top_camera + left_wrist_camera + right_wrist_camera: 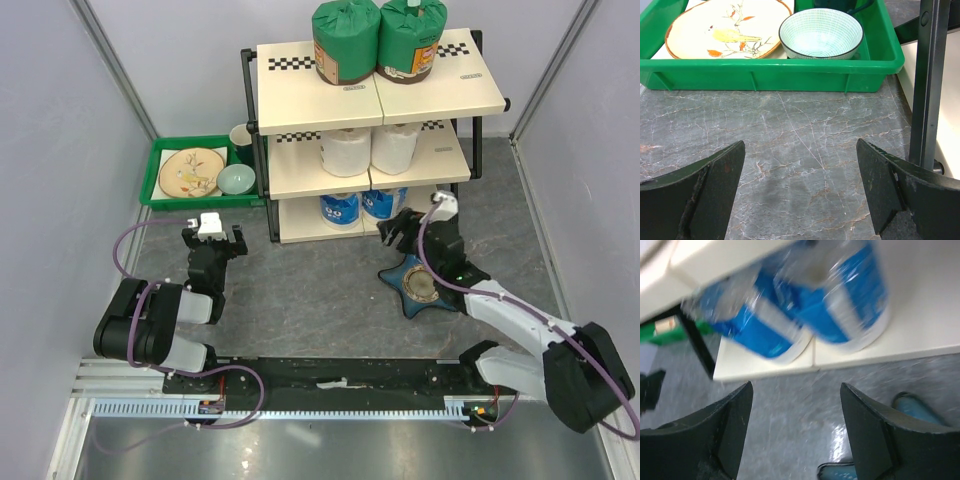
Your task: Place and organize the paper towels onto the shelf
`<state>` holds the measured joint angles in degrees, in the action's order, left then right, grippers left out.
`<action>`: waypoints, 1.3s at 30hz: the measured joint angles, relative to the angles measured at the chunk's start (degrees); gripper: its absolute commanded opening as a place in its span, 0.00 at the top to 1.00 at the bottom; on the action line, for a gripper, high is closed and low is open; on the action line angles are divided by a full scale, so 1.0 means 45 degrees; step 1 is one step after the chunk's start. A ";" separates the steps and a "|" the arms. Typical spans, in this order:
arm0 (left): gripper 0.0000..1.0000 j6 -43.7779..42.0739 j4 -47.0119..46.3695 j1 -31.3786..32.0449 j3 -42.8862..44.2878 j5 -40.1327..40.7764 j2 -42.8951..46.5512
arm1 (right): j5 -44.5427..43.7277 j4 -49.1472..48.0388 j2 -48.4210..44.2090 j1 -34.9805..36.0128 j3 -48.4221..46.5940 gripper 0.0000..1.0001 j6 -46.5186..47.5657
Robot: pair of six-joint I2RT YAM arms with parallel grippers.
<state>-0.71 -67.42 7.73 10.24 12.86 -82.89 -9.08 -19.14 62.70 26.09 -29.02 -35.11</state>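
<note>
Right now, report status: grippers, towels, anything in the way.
Left gripper open, empty; right gripper open, empty. Six paper towels on shelf, two per tier. Blue star dish near right gripper, off shelf.

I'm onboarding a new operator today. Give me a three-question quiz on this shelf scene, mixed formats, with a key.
1. True or false: the green-wrapped rolls stand on the top board of the shelf.
2. Which sit on the bottom board? A plain white rolls; B blue-and-white rolls; C green-wrapped rolls.
3. Fill in: the blue star-shaped dish lies close to the ____ arm.

Key: 1 true. 2 B. 3 right arm.
</note>
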 measured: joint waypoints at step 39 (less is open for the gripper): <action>0.01 0.0000 0.0005 0.0000 0.0000 0.0000 0.0000 | -0.2832 -0.5163 0.7849 0.3517 -0.3181 0.21 -0.0656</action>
<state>-0.71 -67.40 7.73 10.24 12.86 -82.89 -21.82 -42.37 98.02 41.91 -43.33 -38.06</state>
